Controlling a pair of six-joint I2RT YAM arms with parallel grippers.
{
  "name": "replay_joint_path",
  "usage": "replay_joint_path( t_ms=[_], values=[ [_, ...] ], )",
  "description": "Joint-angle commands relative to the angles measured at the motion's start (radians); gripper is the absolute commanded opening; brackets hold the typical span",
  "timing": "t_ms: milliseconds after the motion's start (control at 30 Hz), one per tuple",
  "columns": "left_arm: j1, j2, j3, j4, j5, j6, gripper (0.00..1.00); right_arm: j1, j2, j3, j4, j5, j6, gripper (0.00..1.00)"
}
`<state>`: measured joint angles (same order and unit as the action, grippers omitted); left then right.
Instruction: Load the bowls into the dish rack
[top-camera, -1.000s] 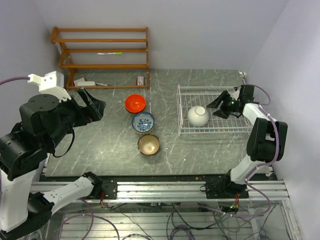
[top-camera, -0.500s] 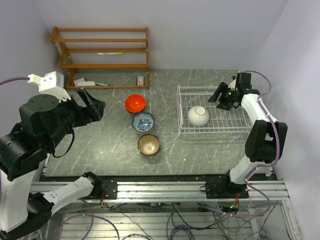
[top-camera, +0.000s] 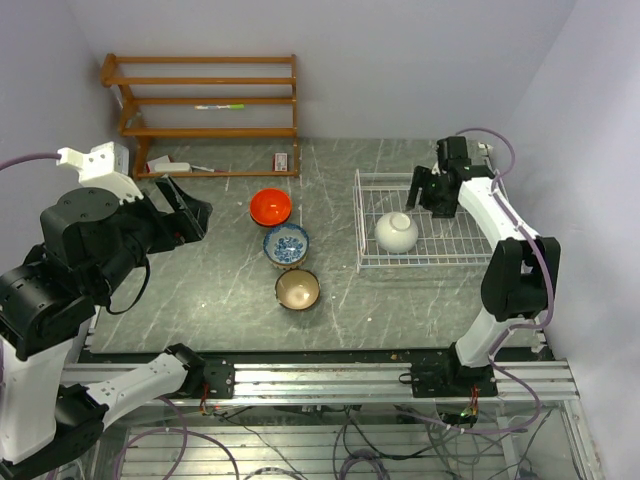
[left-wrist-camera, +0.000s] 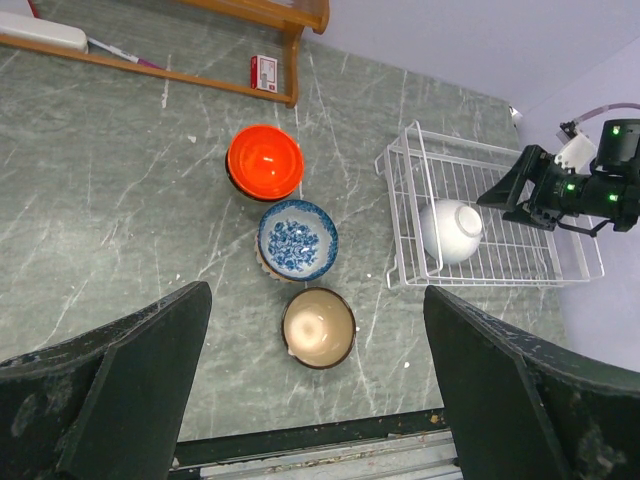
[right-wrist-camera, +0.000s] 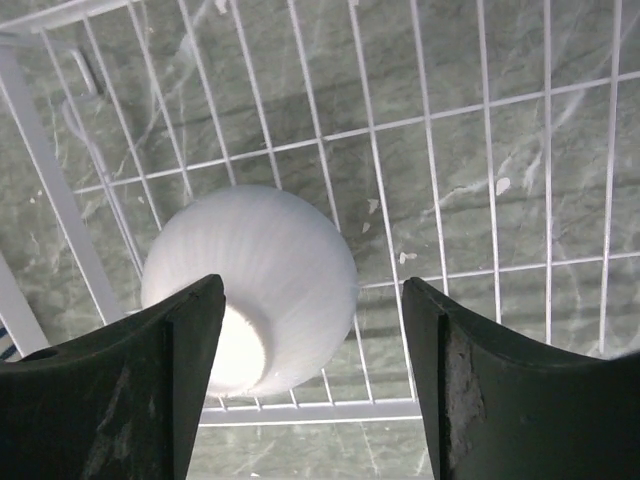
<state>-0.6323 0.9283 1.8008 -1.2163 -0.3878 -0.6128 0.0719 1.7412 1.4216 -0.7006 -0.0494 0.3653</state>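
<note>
White ribbed bowl (right-wrist-camera: 250, 285) is in the dish rack (top-camera: 358, 215), lying tilted with its ribbed outer wall uppermost, in the near-left part of the basket close to the left wall; the rest of the wire floor carries nothing. The right gripper (top-camera: 420, 195) hangs over the far part of the rack, apart from that bowl, with its claw spread and nothing between the fingers. The left gripper (top-camera: 188, 215) is held high over the left of the table (top-camera: 200, 300), well apart from everything, its claw likewise spread and empty. Three bowls stand upright on the table in a column left of the rack: orange-red bowl (top-camera: 270, 207) farthest, blue-and-white bowl (top-camera: 286, 244) in the middle, tan bowl (top-camera: 297, 289) nearest, each just beside its neighbour. Assessment: one bowl is loaded and released, three are not yet loaded, so the step in hand is the turn from placing to fetching. The next move calls for the right arm to rise clear of the rack's left wall and cross to the column. A rim grip looks suitable, with one finger inside and one outside. Because the bowls crowd one another, the approach should come from the column's open side. The fetched bowl should go down in the free wire area to the right of the white bowl.
</note>
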Motion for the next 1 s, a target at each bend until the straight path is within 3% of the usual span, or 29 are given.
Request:
replay_joint_path(
  t_ms=[0,200,367,967],
  values=[
    [-0.004,-0.013,-0.006,0.014,-0.005,0.005,0.99,0.096,-0.061,0.073,-0.085,0.16,-0.064,0.75],
    [-0.004,-0.023,-0.015,0.016,-0.011,0.005,0.99,0.183,-0.102,0.089,-0.111,0.199,-0.078,0.93],
    [-0.004,-0.027,-0.024,0.02,-0.015,0.008,0.99,0.202,-0.074,0.106,-0.165,0.228,-0.072,0.99],
    [-0.004,-0.044,-0.054,0.026,-0.035,0.007,0.99,0.246,0.037,0.128,-0.204,0.207,-0.111,1.0]
  ],
)
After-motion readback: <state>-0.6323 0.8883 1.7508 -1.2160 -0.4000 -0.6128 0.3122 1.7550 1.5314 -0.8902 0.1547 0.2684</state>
